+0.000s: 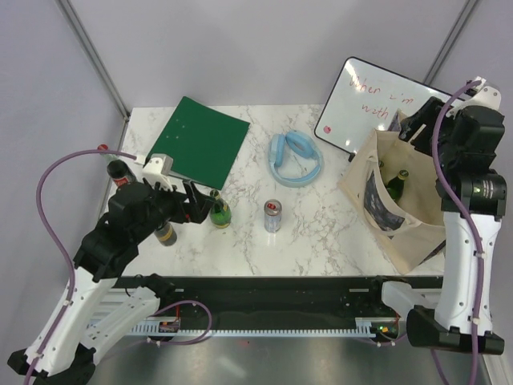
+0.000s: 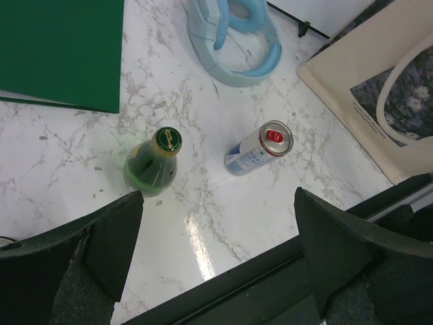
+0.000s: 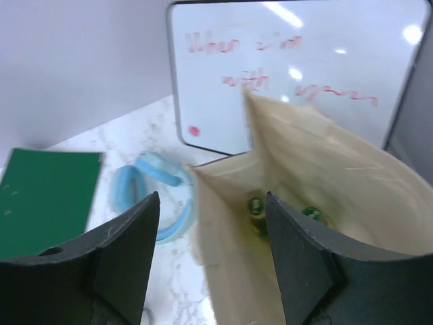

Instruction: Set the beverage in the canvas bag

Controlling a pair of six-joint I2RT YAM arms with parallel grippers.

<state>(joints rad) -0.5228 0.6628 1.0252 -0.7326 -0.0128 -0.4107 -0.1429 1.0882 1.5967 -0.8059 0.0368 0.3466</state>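
The bag (image 1: 401, 210) stands at the table's (image 1: 321, 237) right edge with bottles (image 1: 398, 183) inside and a whiteboard (image 1: 365, 100) behind it. On the table, a bottle (image 1: 219, 210) stands left of a can (image 1: 273, 215).

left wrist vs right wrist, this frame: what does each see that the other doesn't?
Left wrist only: a green bottle and a can, standing apart outside the bag.
Right wrist only: the red writing on the whiteboard, and two green bottle tops down inside the canvas bag.
Both: the canvas bag, the green folder and the light blue looped object.
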